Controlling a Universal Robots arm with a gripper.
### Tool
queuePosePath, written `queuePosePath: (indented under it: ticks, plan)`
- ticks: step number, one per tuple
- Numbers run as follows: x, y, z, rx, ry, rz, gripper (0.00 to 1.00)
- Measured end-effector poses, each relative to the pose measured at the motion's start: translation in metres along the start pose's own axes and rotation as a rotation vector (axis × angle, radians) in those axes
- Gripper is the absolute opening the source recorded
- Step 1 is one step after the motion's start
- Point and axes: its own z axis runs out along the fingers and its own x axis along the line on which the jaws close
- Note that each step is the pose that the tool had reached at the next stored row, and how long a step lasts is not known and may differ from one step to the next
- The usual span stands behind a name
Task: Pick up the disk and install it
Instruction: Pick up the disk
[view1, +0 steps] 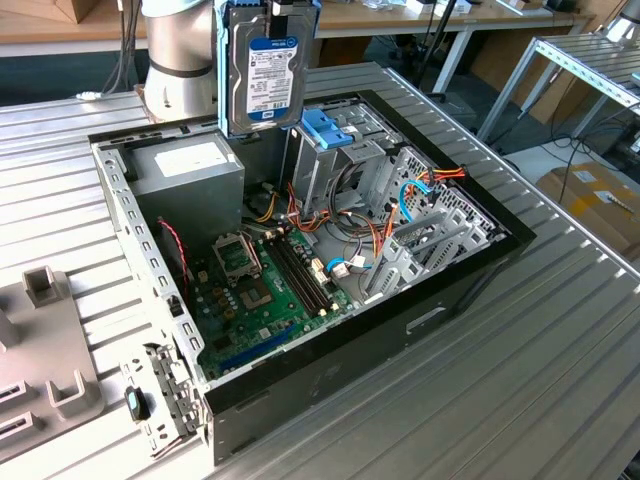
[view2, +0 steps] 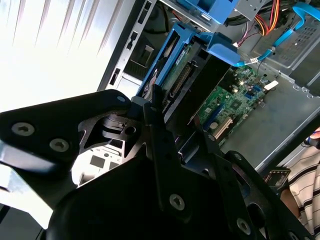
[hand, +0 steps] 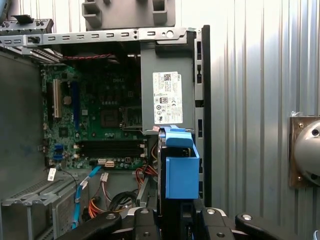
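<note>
The disk (view1: 265, 75), silver-grey with a white label and a light-blue carrier rail, hangs upright above the back of the open computer case (view1: 470, 275). My gripper (view1: 283, 6) is shut on its upper end at the exterior view's top edge. In both wrist views the disk (view2: 176, 75) (hand: 180, 170) shows edge-on between the black fingers (view2: 162, 145), with my gripper (hand: 172, 216) clamped on it. It hovers between the power supply (view1: 190, 165) and the metal drive cage (view1: 340, 160), which carries a darker blue bracket (view1: 325, 125).
The case lies open on a ribbed metal table (view1: 560, 370), with the motherboard (view1: 265, 290) and orange and blue cables (view1: 420, 185) inside. The arm's base (view1: 180, 50) stands behind the case. Grey fixtures (view1: 40, 350) sit at the exterior view's left. A striped sleeve (view2: 305, 185) is near the case.
</note>
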Motion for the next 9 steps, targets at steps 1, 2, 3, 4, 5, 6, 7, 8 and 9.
queuePosePath:
  ticks: [1, 2, 3, 4, 5, 6, 7, 8, 9]
  plan:
    - [-0.0001, -0.001, 0.0001, 0.0, -0.0001, 0.0, 0.35]
    - [-0.0002, -0.002, 0.0001, 0.0, 0.0, 0.0, 0.35]
    - [-0.0003, -0.003, 0.0001, 0.0, 0.0, 0.0, 0.35]
    - [-0.0004, -0.0039, 0.0002, 0.0, -0.0001, 0.0, 0.35]
    - [-0.0007, -0.0056, 0.0002, 0.0, -0.0001, 0.0, 0.35]
    - [-0.0008, -0.0072, 0.0002, 0.0, -0.0001, 0.0, 0.35]
    - [-0.001, -0.0083, 0.0003, 0.0, -0.0001, 0.0, 0.35]
    - [-0.0011, -0.0094, 0.0003, 0.0, 0.0, 0.0, 0.35]
    - [-0.0013, -0.0107, 0.0003, 0.0, -0.0001, 0.0, 0.35]
